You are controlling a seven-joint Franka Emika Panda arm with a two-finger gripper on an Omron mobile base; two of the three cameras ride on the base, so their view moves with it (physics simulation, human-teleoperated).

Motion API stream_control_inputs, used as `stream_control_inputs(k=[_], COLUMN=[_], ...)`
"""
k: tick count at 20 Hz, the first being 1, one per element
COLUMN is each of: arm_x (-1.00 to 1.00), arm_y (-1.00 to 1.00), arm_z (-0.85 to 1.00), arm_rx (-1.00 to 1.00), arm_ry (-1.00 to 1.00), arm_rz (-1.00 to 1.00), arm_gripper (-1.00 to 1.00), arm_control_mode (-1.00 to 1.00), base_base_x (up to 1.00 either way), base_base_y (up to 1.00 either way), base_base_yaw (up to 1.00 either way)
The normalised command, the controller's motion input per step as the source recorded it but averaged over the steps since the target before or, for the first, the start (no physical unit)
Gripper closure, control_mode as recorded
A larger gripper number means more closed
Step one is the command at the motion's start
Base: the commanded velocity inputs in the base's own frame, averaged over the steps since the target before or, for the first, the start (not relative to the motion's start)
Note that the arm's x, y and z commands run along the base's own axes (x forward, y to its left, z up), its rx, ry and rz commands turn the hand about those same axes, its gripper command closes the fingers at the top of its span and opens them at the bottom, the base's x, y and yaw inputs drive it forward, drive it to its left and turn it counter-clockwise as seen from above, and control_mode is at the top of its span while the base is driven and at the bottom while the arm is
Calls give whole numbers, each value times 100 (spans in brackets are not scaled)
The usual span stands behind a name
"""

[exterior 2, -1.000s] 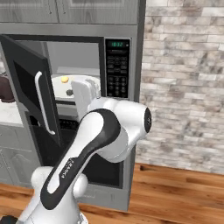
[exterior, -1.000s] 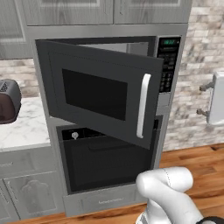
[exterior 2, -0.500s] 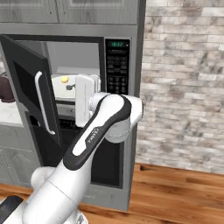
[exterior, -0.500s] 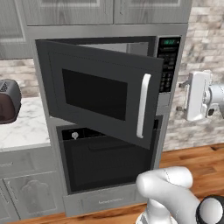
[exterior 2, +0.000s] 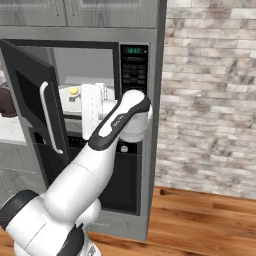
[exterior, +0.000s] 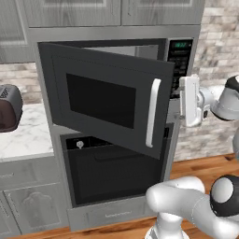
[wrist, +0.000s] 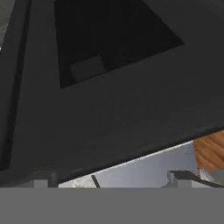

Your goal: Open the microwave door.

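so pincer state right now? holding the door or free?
Pincer: beside the microwave door's free edge, gripping nothing visible; open or shut cannot be told. Door stands partly open.

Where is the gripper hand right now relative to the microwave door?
In the left base view the gripper is just right of the open microwave door's white handle, level with the keypad strip, on the door's inner side.

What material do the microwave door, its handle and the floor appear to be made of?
Microwave door: probably matte dark grey metal or plastic, with a black, glass-like window.
Handle: smooth white bar, possibly plastic or painted metal.
Floor: wood planks, warm brown with visible seams.
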Motion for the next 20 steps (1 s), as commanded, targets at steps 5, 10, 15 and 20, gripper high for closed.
stream_control_inputs(k=[5, 10, 15, 20], arm_x=[0, -20, -55, -57], arm_y=[83, 99, 99, 100], arm_z=[-8, -3, 0, 0], arm_rx=[0, 0, -1, -3], arm_ry=[0, 2, 1, 0], arm_rz=[24, 29, 32, 24], arm_gripper=[-100, -100, -100, -100], arm_control_mode=[-100, -100, -100, -100], base_base_x=[0, 0, 0, 0], base_base_y=[0, 0, 0, 0], base_base_yaw=[0, 0, 0, 0])
